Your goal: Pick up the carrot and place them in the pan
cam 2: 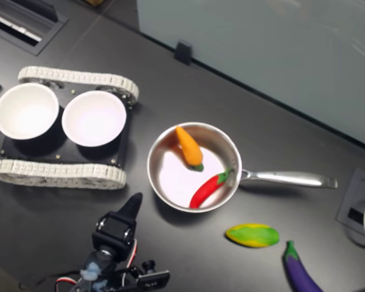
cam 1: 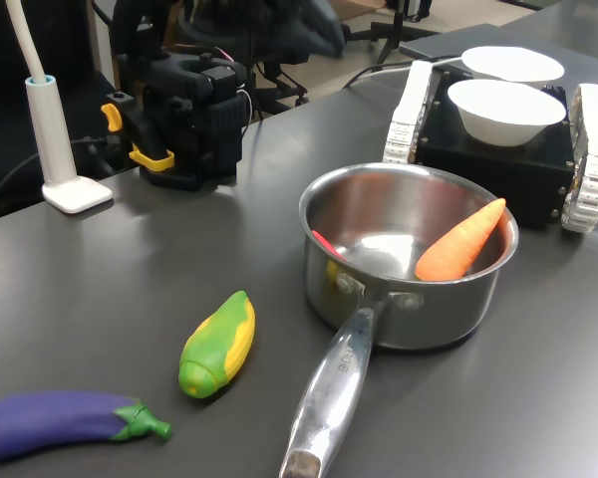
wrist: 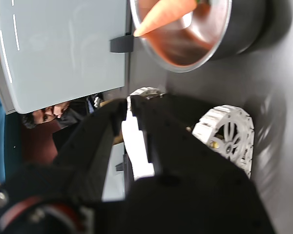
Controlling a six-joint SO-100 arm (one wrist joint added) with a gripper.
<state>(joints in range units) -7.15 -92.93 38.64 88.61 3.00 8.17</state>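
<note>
Carrot (cam 1: 460, 242) is already in the pan (cam 1: 407, 317), leaning tip-up on the wall, so placing looks done. Pan sits mid-table, handle (cam 2: 286, 178) pointing to the second exterior view's right. A red chili (cam 2: 207, 188) lies inside too. Gripper (cam 2: 129, 210) hangs clear of the pan, holding nothing; jaws are shut.

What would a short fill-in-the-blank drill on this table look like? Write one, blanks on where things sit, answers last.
1. The carrot lies inside the ____.
2. Next to it in the pan lies a red ____.
3. The two white bowls sit on a black vehicle with white ____.
4. On the bare table, the corn lies between the pan and the ____.

Answers: pan; chili pepper; tracks; eggplant
</note>
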